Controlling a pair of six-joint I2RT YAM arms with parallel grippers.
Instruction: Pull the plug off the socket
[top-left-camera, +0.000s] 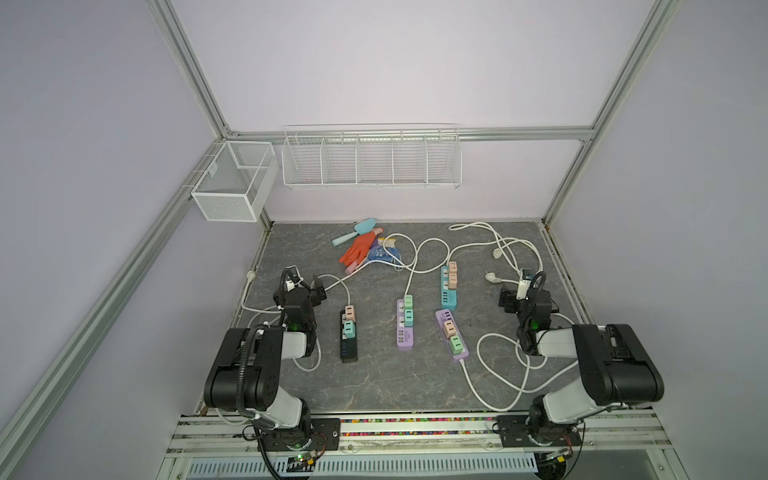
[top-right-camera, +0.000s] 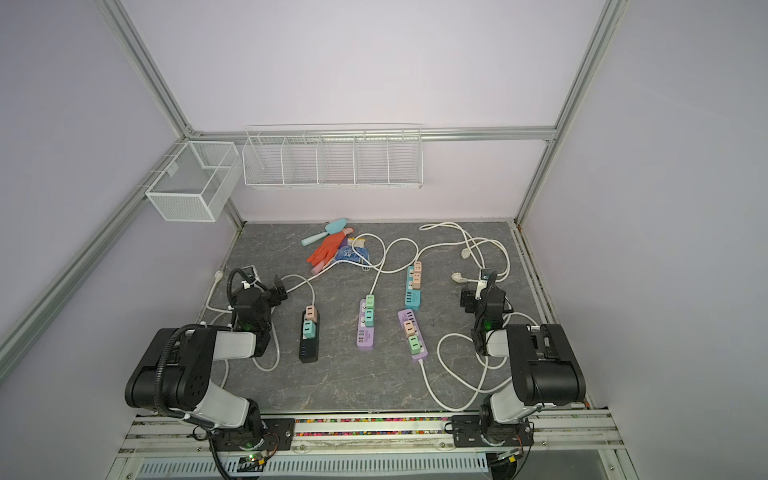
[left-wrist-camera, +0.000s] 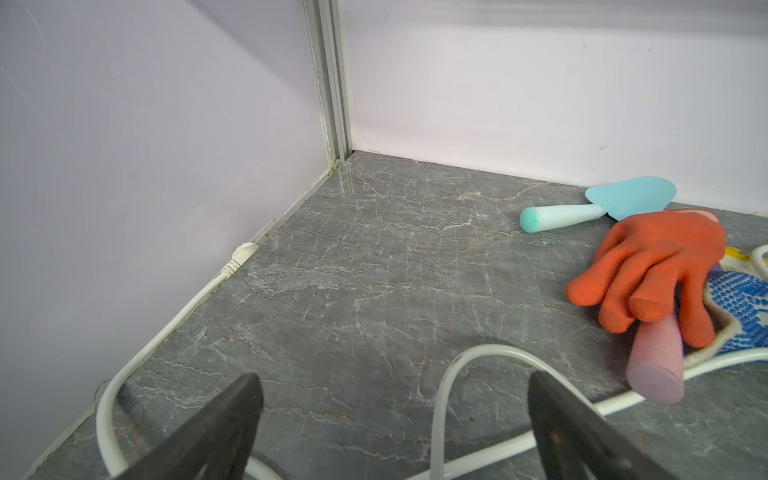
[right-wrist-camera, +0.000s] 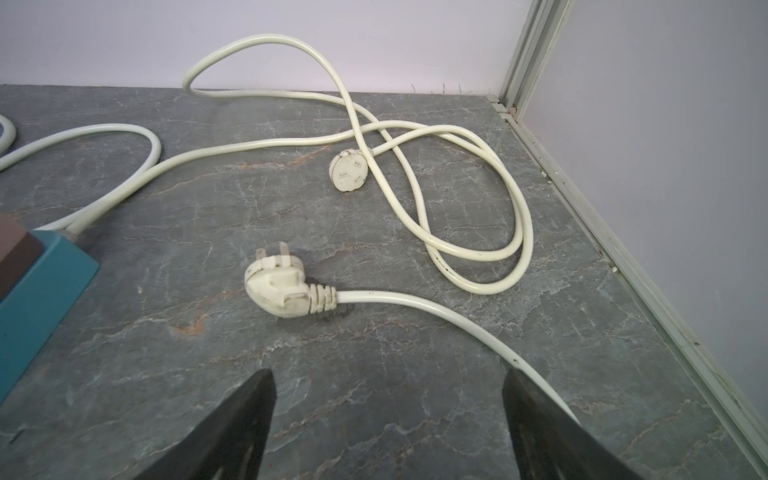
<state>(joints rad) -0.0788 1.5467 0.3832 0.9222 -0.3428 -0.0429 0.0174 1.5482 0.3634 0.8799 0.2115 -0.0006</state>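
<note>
Several power strips lie on the grey table in both top views, each with two cube plugs in its sockets. The black strip (top-left-camera: 348, 347) carries a pink plug (top-left-camera: 350, 312) and a teal plug (top-left-camera: 349, 328). To its right lie a purple strip (top-left-camera: 405, 337), a teal strip (top-left-camera: 449, 298) and a tilted purple strip (top-left-camera: 444, 316). My left gripper (top-left-camera: 318, 293) (left-wrist-camera: 395, 380) hovers open left of the black strip, over a white cable (left-wrist-camera: 440, 399). My right gripper (top-left-camera: 505, 301) (right-wrist-camera: 390, 376) stands open right of the teal strip (right-wrist-camera: 41, 286), holding nothing.
An orange glove (top-left-camera: 357, 247), a blue trowel (top-left-camera: 359, 230) and a dotted glove lie at the back. Loose white wall plugs (right-wrist-camera: 282, 286) (right-wrist-camera: 349, 168) and looping cables (top-left-camera: 498, 365) cover the right side. Wire baskets (top-left-camera: 372, 160) (top-left-camera: 235, 183) hang on the walls.
</note>
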